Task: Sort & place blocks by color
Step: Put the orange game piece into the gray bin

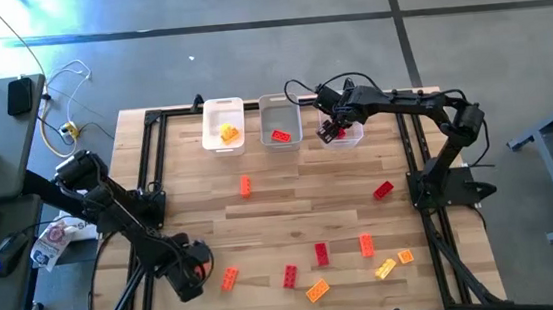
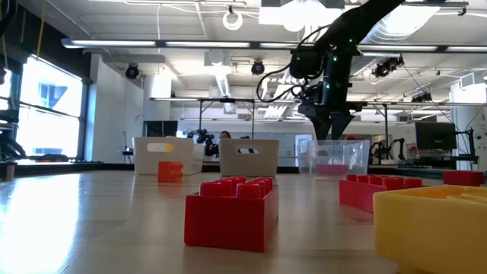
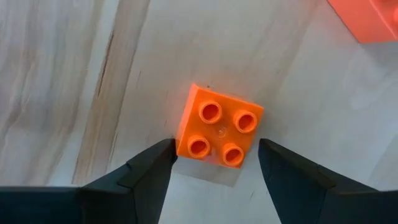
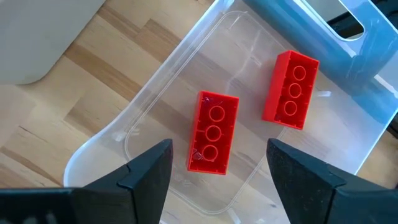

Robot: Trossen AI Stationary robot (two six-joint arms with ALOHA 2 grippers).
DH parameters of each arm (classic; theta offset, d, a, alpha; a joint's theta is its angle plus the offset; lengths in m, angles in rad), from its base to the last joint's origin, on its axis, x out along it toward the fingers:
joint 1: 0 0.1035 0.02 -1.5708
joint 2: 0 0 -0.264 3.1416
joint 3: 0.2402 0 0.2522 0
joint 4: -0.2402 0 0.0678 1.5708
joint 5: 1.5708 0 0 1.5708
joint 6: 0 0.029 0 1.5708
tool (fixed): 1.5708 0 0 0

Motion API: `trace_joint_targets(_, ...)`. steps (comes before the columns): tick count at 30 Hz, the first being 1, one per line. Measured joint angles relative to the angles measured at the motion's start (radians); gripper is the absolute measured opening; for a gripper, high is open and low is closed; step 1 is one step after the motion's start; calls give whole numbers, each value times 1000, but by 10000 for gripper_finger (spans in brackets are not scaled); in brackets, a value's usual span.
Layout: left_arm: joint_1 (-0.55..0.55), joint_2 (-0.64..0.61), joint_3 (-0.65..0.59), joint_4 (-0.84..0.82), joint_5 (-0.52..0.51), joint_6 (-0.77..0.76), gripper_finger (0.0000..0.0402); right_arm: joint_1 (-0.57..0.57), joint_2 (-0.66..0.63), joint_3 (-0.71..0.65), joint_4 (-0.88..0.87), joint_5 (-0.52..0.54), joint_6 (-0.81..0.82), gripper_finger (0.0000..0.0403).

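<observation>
My left gripper (image 3: pixel 214 163) is open near the table's near left corner. It points down, with one finger on either side of a small orange four-stud block (image 3: pixel 219 134) that lies flat on the wood (image 1: pixel 229 277). My right gripper (image 4: pixel 217 165) is open above the clear bin (image 4: pixel 155 124) at the far edge. Two red blocks (image 4: pixel 212 132) (image 4: pixel 291 89) lie in that bin. The white bin (image 1: pixel 222 110) holds a yellow block (image 1: pixel 227 133). The grey bin (image 1: pixel 277 105) holds a red block (image 1: pixel 280 135). My left gripper has one fingertip (image 3: pixel 163 152) right at a lower corner (image 3: pixel 181 148) of the orange block, coming from above. I cannot tell whether it touches. The other finger stands apart from the block, which rests flat on the table.
Loose blocks lie on the table's near half: red ones (image 1: pixel 321 254) (image 1: pixel 289 275), orange ones (image 1: pixel 366 245) (image 1: pixel 317 290), yellow ones (image 1: pixel 385 268). One orange block (image 1: pixel 245 185) sits mid-table and a red one (image 1: pixel 383 190) to the right. Black rails (image 1: pixel 152 166) frame the table.
</observation>
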Motion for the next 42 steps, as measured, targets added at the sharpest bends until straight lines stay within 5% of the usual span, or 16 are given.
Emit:
trace_joint_targets(8,17,0,-1,2,-9,156,230,4,0,0,0,0,0,247)
trace_joint_targets(25,20,4,-4,60,-103,232,226,18,0,0,0,0,-3,247)
trace_joint_targets(35,20,2,-3,42,-105,217,117,18,0,0,-8,7,-30,247)
trace_joint_targets(42,23,1,-3,44,-128,215,111,37,-33,0,-17,11,-48,247)
